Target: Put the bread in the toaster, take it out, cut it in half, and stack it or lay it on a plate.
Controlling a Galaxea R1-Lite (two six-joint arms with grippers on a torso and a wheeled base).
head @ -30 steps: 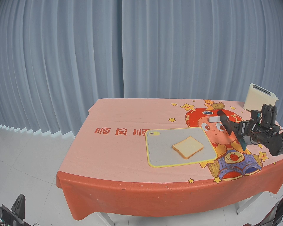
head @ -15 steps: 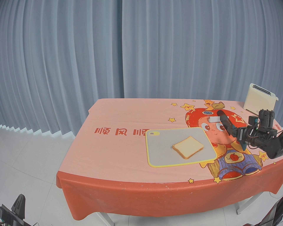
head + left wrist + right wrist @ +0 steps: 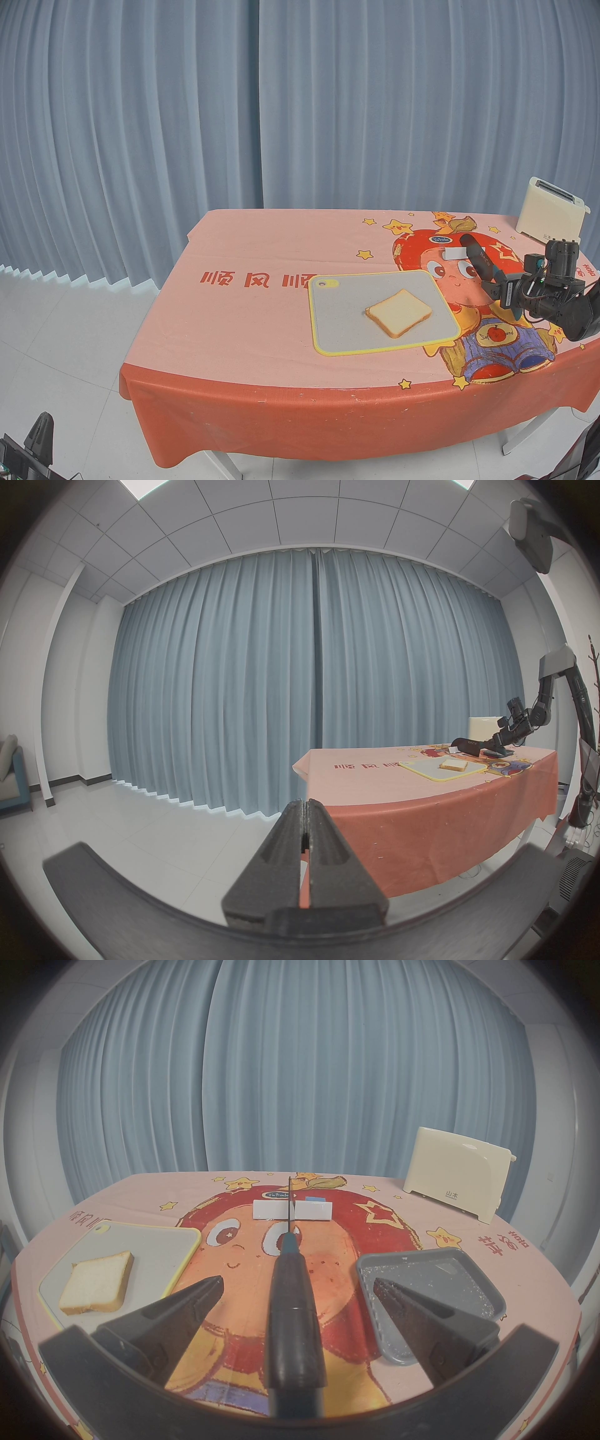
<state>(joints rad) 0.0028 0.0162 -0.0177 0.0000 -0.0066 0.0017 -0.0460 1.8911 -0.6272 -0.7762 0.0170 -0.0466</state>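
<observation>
Pink worktop (image 3: pixel 250 325): bread slice (image 3: pixel 399 312) flat on cutting board (image 3: pixel 340 312), toaster (image 3: pixel 551 217) at its 2 o'clock. Just crumbs (image 3: pixel 400 1272) in grey tray (image 3: pixel 437 1285). Wide-spread right hand (image 3: pixel 297 1284) straddles knife (image 3: pixel 292 1341); left hand (image 3: pixel 306 820) clenched, empty.

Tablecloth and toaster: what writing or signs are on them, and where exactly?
Orange printed tablecloth: large red characters, the last partly under the grey yellow-rimmed cutting board.
Cream toaster: small dark maker's mark low on its side.
Tablecloth beside the toaster: red characters, slanted in the right wrist view.
Cartoon's cap oval and apple badge: too small to read.
</observation>
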